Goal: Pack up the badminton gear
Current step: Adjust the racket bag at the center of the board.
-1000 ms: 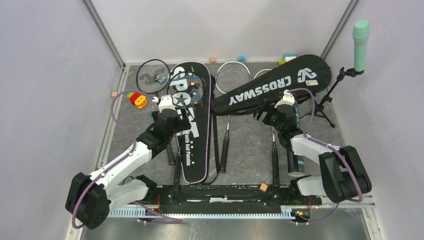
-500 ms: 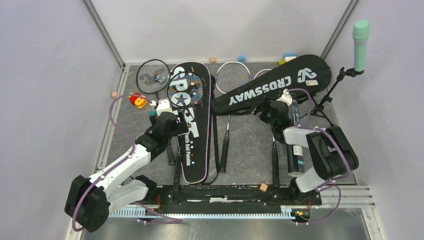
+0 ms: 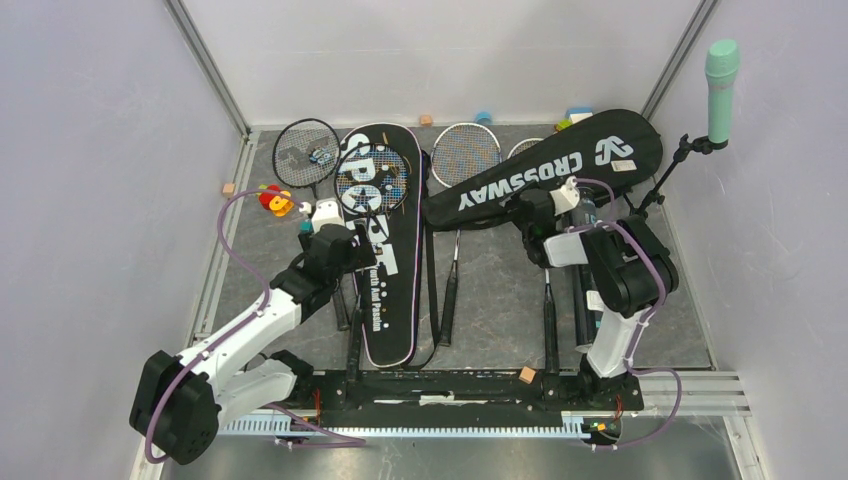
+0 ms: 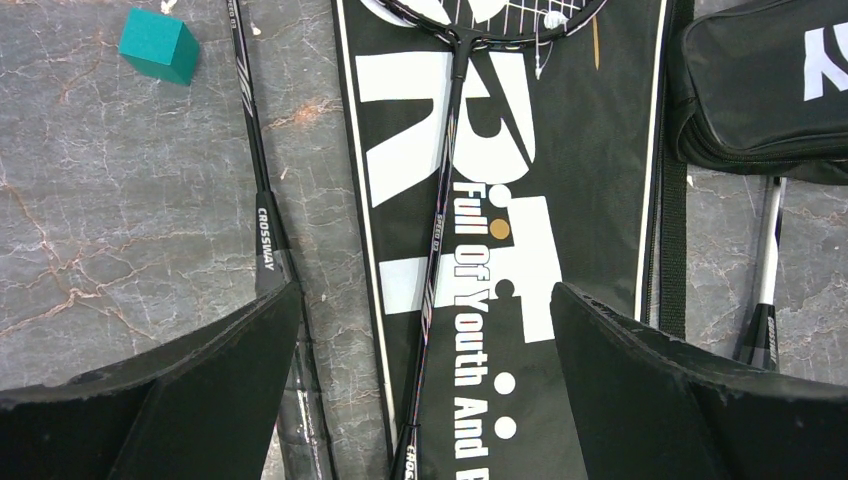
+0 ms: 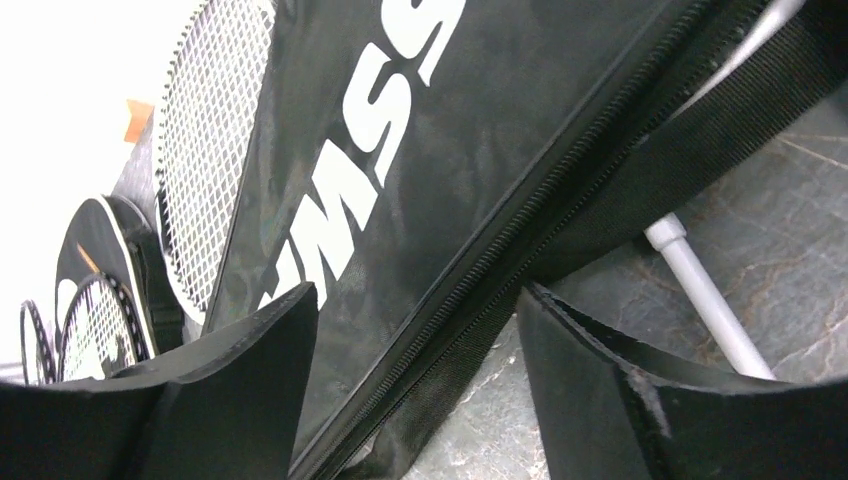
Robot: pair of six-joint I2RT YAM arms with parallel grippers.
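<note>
My left hand [image 4: 425,300] is spread wide and holds nothing. It hangs over the SPORT bag [image 3: 385,260], with one racket's shaft [image 4: 445,200] running down the lettering between the fingers. The bag's white-piped left edge lies just inside my left finger. Past it a second racket [image 4: 262,200] rests on bare worktop [image 4: 120,220], with a green block [image 4: 158,45] further out. On that side the worktop stays open out to the left rail.

My right hand [image 5: 418,295] is starting to close and still empty, low at the near, zipped edge of the CROSSWAY bag [image 3: 540,170]. The zip and webbing strap run slantwise between the fingers. I cannot tell whether either finger touches the fabric. A pale racket shaft [image 5: 700,290] pokes out from under the bag beside my right finger. From above, the microphone stand [image 3: 660,190] crowds the bag's right end, near the wall.
</note>
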